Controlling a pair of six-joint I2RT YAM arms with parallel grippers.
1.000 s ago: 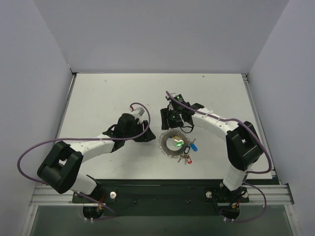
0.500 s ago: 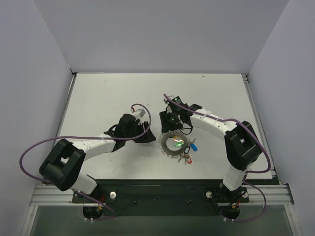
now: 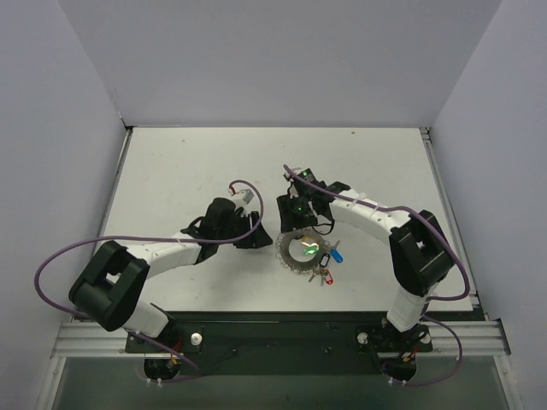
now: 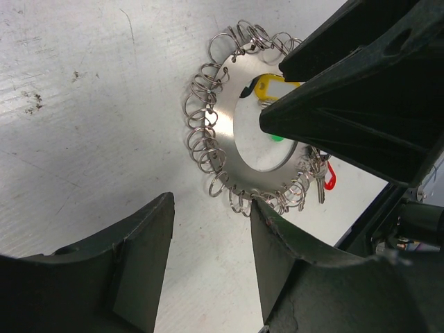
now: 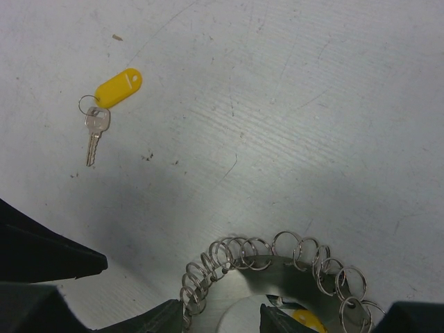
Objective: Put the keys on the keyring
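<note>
left gripper (image 4: 211, 205) and right gripper (image 5: 222, 309) both stand half open and empty, with the keyring (image 4: 225, 104) flat just ahead of the left and under the right, probably to steady it before fetching the loose yellow key (image 5: 111, 94) beyond the right one.

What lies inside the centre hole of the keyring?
A yellow tag and a green tag show inside the hole of the keyring. The rest of the hole is in view and shows mostly bare table.
</note>
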